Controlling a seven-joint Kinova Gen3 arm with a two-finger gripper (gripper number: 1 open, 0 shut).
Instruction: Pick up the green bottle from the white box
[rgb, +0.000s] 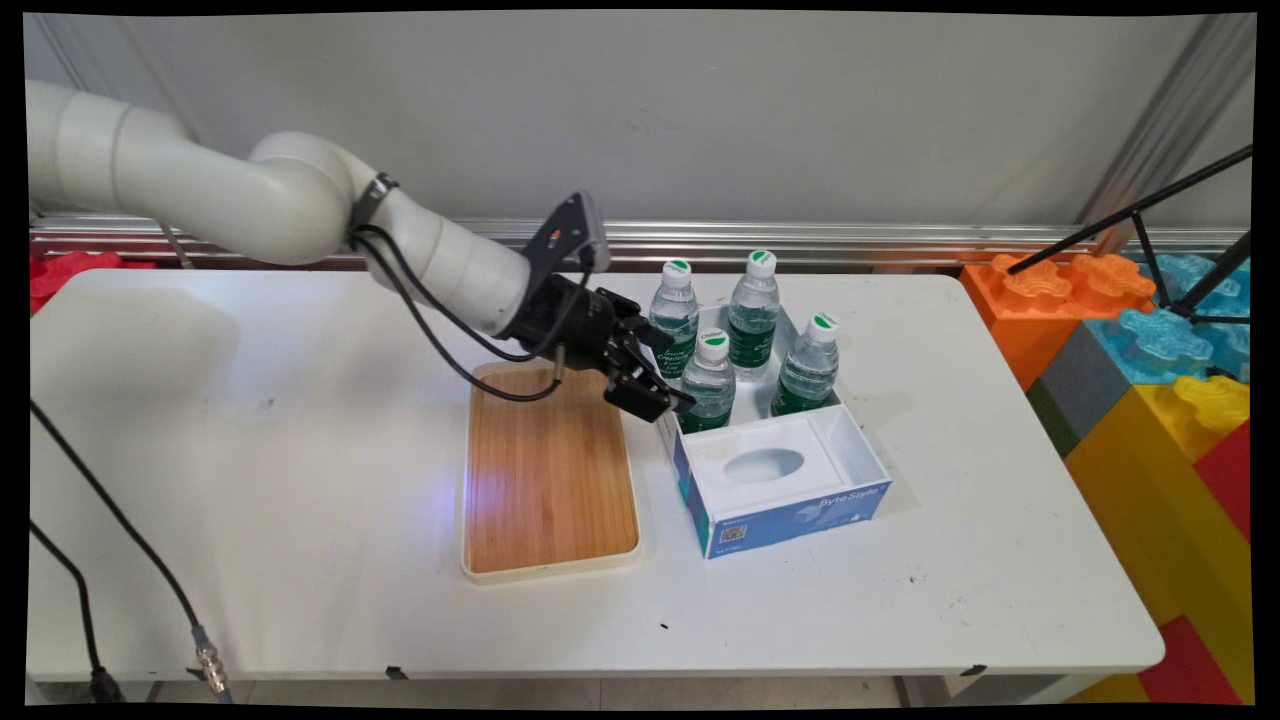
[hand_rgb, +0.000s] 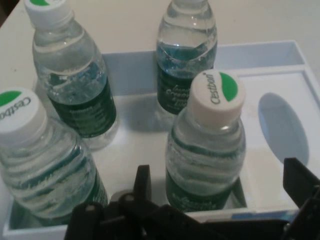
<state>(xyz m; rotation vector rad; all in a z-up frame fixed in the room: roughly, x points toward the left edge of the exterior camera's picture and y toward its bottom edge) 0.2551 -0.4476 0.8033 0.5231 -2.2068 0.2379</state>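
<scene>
The end effector (rgb: 668, 392) hangs released, jaws spread, at the white box (rgb: 850, 440) on the desk (rgb: 300, 420), just beside the nearest bottle (hand_rgb: 207, 150). Closing squarely on its ribbed, clear plastic body below the smooth white cap would seem steadiest. A wooden tray (rgb: 548, 480) lies alongside.

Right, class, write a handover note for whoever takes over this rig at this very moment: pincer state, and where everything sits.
Pincer: open, holding nothing, low at the left wall of the blue-sided box.
Nearest bottle: upright in the box, just in front of the open fingers; no contact visible.
Three other bottles stand upright in the same box, behind and to the right.
Wooden tray: lies flat left of the box, nothing on it.
</scene>
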